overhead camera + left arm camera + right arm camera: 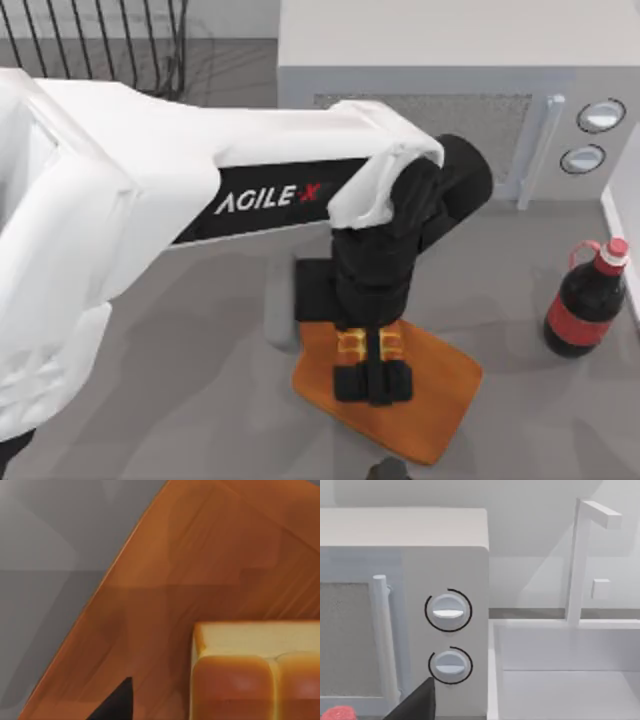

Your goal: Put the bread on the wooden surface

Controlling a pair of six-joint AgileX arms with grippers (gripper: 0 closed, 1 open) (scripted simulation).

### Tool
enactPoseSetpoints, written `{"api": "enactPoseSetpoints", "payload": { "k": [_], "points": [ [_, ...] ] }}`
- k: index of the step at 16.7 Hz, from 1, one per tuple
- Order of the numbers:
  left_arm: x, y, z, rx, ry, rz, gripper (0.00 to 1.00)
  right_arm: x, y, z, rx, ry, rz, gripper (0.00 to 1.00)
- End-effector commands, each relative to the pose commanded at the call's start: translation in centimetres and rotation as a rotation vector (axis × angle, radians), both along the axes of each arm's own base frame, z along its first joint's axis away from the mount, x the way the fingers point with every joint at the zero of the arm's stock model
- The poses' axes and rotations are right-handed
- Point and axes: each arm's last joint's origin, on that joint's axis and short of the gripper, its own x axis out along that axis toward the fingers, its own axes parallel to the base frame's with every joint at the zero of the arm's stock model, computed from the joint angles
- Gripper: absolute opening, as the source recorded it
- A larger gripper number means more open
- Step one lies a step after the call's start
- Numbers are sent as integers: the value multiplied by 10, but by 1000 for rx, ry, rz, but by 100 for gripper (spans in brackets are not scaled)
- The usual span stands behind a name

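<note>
My left gripper (pixel 372 382) low over the wooden surface (pixel 440 395) on the grey countertop (pixel 180 400), open around the bread on the board, microwave (pixel 440 110) behind, cola bottle (pixel 587 300) right, sink (pixel 560 680) beside the microwave.

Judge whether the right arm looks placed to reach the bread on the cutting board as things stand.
Probably not: the left gripper stands over the bread on the cutting board, blocking the way from above, while the right wrist view faces the microwave.
</note>
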Motion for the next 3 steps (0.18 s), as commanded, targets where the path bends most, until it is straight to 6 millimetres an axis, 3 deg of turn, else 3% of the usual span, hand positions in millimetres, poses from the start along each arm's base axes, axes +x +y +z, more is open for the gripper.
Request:
{"api": "enactPoseSetpoints", "payload": {
  "k": [3],
  "points": [
    [0, 0, 0, 0, 0, 0, 100, 0, 0, 0, 0, 0, 0, 100]
  ]
}}
